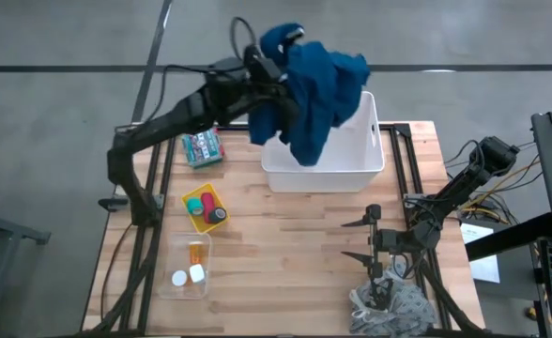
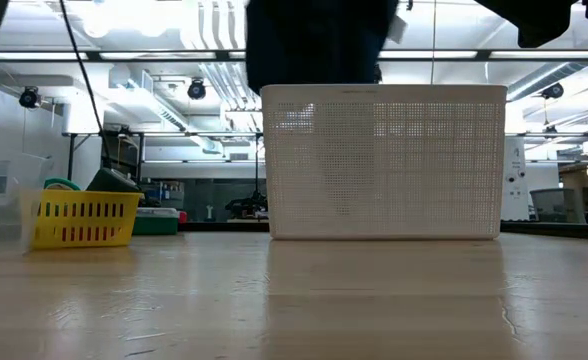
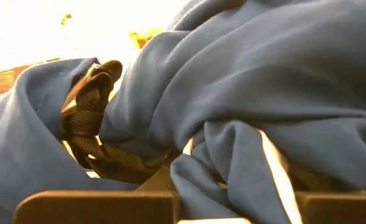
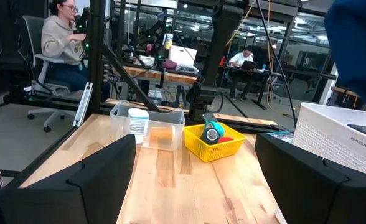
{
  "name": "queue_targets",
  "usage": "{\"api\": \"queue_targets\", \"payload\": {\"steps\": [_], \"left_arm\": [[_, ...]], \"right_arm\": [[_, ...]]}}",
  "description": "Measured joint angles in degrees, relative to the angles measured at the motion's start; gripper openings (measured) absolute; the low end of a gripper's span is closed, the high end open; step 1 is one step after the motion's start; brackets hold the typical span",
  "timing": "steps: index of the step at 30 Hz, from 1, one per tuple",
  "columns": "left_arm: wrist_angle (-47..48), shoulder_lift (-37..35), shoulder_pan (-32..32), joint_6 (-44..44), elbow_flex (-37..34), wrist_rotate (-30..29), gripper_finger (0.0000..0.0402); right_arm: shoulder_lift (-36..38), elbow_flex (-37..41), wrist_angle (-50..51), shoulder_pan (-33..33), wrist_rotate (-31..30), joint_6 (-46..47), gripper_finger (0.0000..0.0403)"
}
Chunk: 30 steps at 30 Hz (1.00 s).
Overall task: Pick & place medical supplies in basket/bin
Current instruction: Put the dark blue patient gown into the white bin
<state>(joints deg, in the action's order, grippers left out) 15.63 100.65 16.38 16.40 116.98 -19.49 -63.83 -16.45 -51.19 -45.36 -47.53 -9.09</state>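
A: Left gripper clamps the dark blue fabric garment, hung over the large white slotted plastic tub.

B: Presumably for dropping in. Right gripper waits, fingers spread, near the grey-white patterned cloth.

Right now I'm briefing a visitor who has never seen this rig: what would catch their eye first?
The dark blue garment stands out first: the left gripper holds it bunched in the air over the white tub at the table's far side. Next comes the small yellow tray of tape rolls near the table's left edge. The right gripper waits open by the grey-white patterned cloth.
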Motion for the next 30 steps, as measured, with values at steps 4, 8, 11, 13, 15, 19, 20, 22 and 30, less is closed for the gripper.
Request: {"api": "queue_targets", "payload": {"steps": [4,8,11,13,15,19,20,22,30], "left_arm": [[0.94,4.06,0.0,-0.27,0.01,2.38,0.0052],[2.37,8.44,0.01,-0.38,-0.01,2.68,0.0052],[6.16,10.66,0.36,-0.37,-0.02,2.78,0.0052],[7.64,12.16,0.64,-0.84,-0.02,2.74,0.0052],[8.2,13.84,0.91,-1.75,-0.02,2.65,0.0052],[10.81,16.58,1.07,-1.9,-0.02,2.65,0.0052],[11.82,17.18,1.09,-1.9,-0.02,2.65,0.0052],[12.92,18.21,1.07,-1.9,-0.02,2.65,0.0052],[13.79,19.2,1.14,-1.94,-3.71,2.66,0.0052]], "right_arm": [[0.0,0.0,0.08,0.0,0.0,0.04,0.0327],[0.0,0.0,0.08,0.01,0.0,0.04,0.0327],[0.0,0.0,0.1,0.0,0.0,-0.07,0.0327],[0.0,0.0,0.12,0.0,0.0,0.05,0.0327],[0.0,0.0,0.14,-0.01,0.0,0.01,0.0327],[0.0,0.0,0.18,0.0,0.0,0.01,0.0327],[0.0,0.0,0.21,0.0,0.0,-0.07,0.0327],[0.0,0.0,0.23,-0.01,0.0,0.03,0.0327],[0.0,0.0,0.43,0.01,0.0,-0.08,0.0327]]}}
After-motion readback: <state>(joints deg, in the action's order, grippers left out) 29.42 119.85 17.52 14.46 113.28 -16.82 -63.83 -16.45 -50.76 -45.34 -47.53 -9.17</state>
